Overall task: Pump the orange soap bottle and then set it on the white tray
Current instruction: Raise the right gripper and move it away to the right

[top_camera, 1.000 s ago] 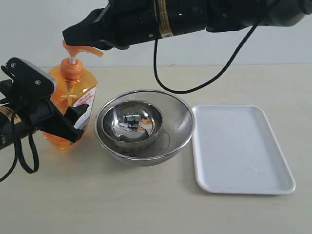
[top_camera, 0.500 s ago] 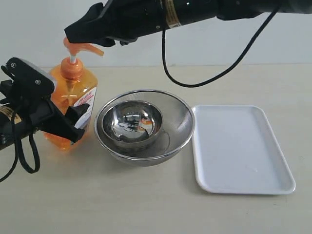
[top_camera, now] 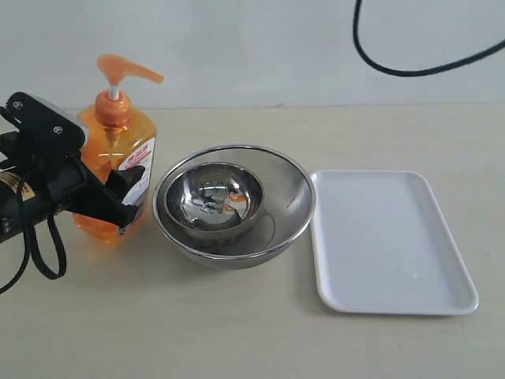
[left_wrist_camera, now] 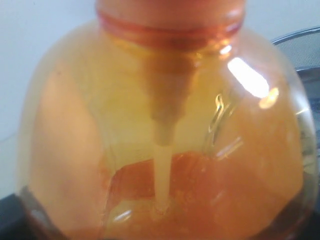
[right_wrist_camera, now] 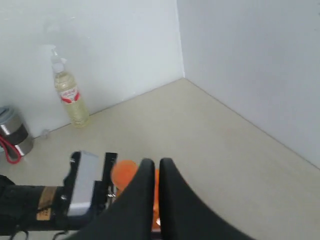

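Observation:
The orange soap bottle [top_camera: 118, 146] stands upright at the table's left, its pump head [top_camera: 126, 69] up on the white stem. My left gripper [top_camera: 110, 189] is closed around the bottle's lower body, one black finger across its label side. The bottle's translucent body [left_wrist_camera: 165, 125] fills the left wrist view. My right gripper [right_wrist_camera: 159, 167] is shut and holds nothing. It hangs high above the orange pump head [right_wrist_camera: 124, 174] and is out of the exterior view. The white tray [top_camera: 394, 237] lies bare at the right.
A steel mesh bowl [top_camera: 292, 197] with a smaller shiny bowl [top_camera: 213, 197] inside sits between bottle and tray. A black cable [top_camera: 410, 67] hangs at the top right. The right wrist view shows a pale bottle [right_wrist_camera: 67, 92] and a metal can [right_wrist_camera: 12, 132] by the wall.
The right arm has lifted off the pump head and left the exterior view. The pump head now stands uncovered. The left gripper and the bottle have barely moved.

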Controlling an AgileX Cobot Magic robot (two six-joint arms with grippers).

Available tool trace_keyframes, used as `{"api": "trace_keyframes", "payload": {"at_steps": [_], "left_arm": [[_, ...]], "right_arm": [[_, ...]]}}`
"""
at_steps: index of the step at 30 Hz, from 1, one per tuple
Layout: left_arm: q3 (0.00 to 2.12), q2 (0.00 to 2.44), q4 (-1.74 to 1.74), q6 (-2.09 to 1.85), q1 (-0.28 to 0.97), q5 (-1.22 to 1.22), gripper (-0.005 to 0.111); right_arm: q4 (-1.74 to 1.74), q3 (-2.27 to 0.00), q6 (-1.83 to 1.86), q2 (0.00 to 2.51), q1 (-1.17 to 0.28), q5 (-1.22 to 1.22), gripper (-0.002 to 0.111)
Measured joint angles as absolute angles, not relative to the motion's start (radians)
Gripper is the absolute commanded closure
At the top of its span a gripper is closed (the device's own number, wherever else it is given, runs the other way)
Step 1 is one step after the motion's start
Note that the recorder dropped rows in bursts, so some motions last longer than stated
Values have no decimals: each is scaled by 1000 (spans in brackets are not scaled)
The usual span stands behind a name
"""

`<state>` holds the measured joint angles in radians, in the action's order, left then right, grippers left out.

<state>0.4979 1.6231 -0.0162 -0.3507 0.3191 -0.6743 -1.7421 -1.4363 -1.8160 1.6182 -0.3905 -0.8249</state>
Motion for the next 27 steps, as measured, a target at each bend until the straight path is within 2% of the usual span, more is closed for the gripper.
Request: {"api": "trace_keyframes", "payload": {"at_steps": [7, 15, 27], "left_arm": [[498, 1623, -16, -337, 319, -676, 95], [498, 1623, -16, -322, 319, -676, 95], [498, 1623, -20, -280, 319, -678, 95]], "right_arm": [[-1749, -1169, -1733, 1491, -337, -549, 109], [-1749, -1003, -1695, 1297, -337, -262, 109], [-1657, -713, -1684, 1020, -335, -113, 108]]}}
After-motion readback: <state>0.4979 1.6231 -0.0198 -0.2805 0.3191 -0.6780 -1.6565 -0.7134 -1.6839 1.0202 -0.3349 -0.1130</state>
